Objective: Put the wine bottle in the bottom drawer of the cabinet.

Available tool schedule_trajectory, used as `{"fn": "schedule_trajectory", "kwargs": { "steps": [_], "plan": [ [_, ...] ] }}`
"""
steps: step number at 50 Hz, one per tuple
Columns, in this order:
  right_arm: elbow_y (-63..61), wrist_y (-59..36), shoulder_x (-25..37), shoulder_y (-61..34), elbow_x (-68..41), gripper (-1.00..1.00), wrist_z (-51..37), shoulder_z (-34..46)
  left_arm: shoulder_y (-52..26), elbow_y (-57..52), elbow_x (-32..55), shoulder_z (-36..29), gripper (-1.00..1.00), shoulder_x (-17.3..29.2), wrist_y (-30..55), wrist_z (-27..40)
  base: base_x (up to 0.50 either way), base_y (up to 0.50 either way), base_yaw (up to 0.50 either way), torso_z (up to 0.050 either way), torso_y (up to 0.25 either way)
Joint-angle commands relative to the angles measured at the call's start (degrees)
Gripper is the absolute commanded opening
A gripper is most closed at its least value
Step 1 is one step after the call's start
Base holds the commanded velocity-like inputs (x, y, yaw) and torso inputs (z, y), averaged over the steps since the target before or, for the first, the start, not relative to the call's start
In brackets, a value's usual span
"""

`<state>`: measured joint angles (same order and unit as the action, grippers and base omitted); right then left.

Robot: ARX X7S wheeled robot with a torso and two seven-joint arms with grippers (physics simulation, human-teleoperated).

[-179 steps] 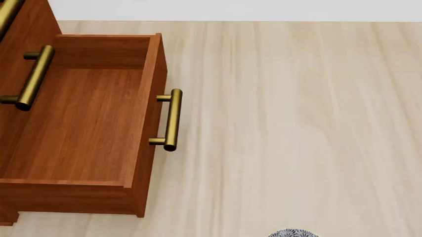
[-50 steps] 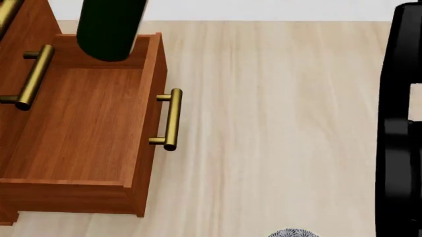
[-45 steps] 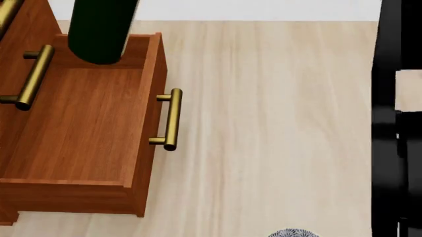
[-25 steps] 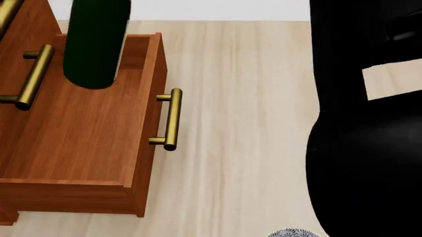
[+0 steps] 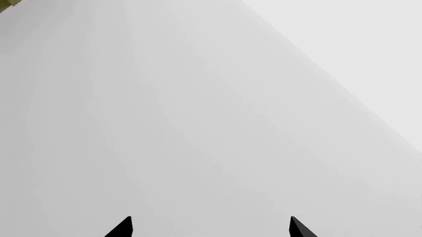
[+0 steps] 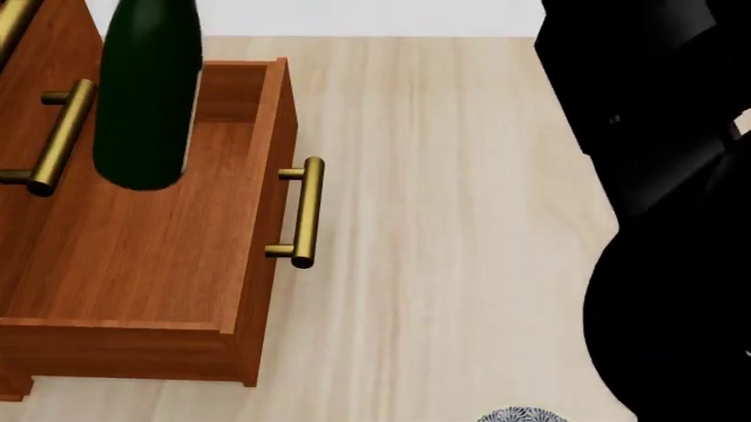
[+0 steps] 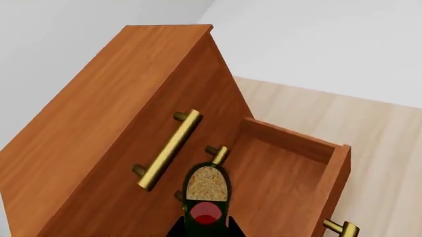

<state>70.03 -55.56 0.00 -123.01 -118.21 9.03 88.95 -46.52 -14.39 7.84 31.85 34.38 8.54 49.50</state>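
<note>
Above the bottom drawer point(image 6: 141, 255), the wine bottle point(image 6: 147, 97) is hanging upright, its dark green glass body smooth and cylindrical, its round base over the drawer's rear half. Seen from the right wrist camera, the bottle's tan, speckled label point(image 7: 206, 183) is showing beyond its red cap, and the right gripper point(image 7: 205, 228) is clamping the neck between two black fingers. The drawer is standing pulled out of the cabinet point(image 7: 118, 128), a reddish-brown box with grained wooden walls and a plain floor. A brass bar handle point(image 6: 305, 214) is projecting from the drawer front. Beside the drawer, a pale wood tabletop point(image 6: 470, 220) is showing long streaked grain. The left gripper point(image 5: 209, 228) is showing two black pointed fingertips set wide apart against a blank grey surface.
</note>
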Motion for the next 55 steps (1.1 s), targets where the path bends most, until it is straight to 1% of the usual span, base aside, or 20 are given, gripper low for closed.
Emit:
{"fn": "schedule_trajectory", "kwargs": {
  "steps": [1,6,23,34,55],
  "plan": [
    [-3.1,5.0,0.0,0.9,-7.5,-1.00,1.2,6.7,1.6,0.1,0.2,1.0,1.00,-0.7,-1.8,-0.5,0.00,0.00,0.00,0.000,0.000],
    [-3.9,6.4,0.0,2.3,-5.0,-1.00,1.3,6.5,1.8,-0.1,0.1,0.9,1.00,-0.5,-1.5,-0.8,0.00,0.00,0.00,0.002,0.002],
    [-4.3,8.3,0.0,3.6,-4.4,-1.00,3.6,5.5,2.3,1.3,0.0,1.3,1.00,-0.5,-3.2,-1.4,0.00,0.00,0.00,0.000,0.001],
    [-5.5,10.9,0.0,6.8,-3.0,-1.00,2.7,5.2,2.2,1.2,0.1,1.2,1.00,-0.8,-3.5,-1.5,0.00,0.00,0.00,0.000,0.000],
    [-7.4,12.1,0.0,9.0,-0.5,-1.00,3.3,4.4,2.3,1.2,-0.5,0.8,1.00,-1.1,-3.7,-1.5,0.00,0.00,0.00,0.000,0.001]
  ]
}}
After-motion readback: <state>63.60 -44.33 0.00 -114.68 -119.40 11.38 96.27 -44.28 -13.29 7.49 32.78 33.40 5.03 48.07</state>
